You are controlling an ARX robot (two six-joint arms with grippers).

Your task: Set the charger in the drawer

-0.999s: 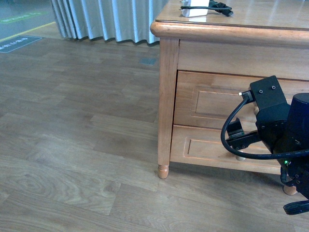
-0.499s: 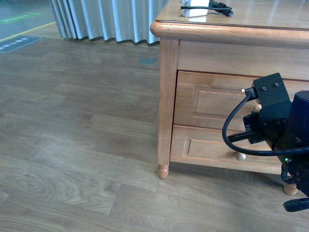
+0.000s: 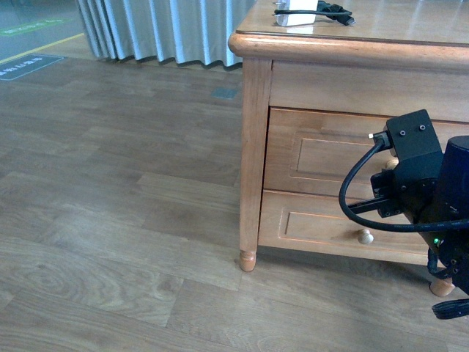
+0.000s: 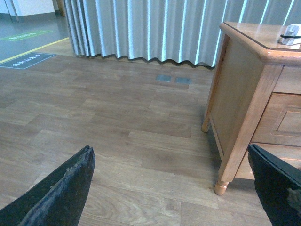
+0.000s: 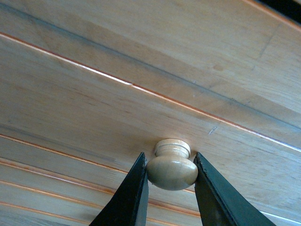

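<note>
The small white boxy charger (image 3: 297, 15), black cable bundled beside it, lies on the wooden cabinet top (image 3: 410, 29) (near its front edge). The honey-brown top drawer (image 3: 315, 150), with a round pale knob (image 5: 171, 170), sits shut.

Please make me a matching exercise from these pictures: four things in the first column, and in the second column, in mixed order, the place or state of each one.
Column one:
1. charger
2. drawer
3. right gripper
4. left gripper

Column two:
A. closed
B. lying on top of the cabinet
C. open, above the wooden floor
D. closed around the pale knob

Right pairs: 1-B, 2-A, 3-D, 4-C.
</note>
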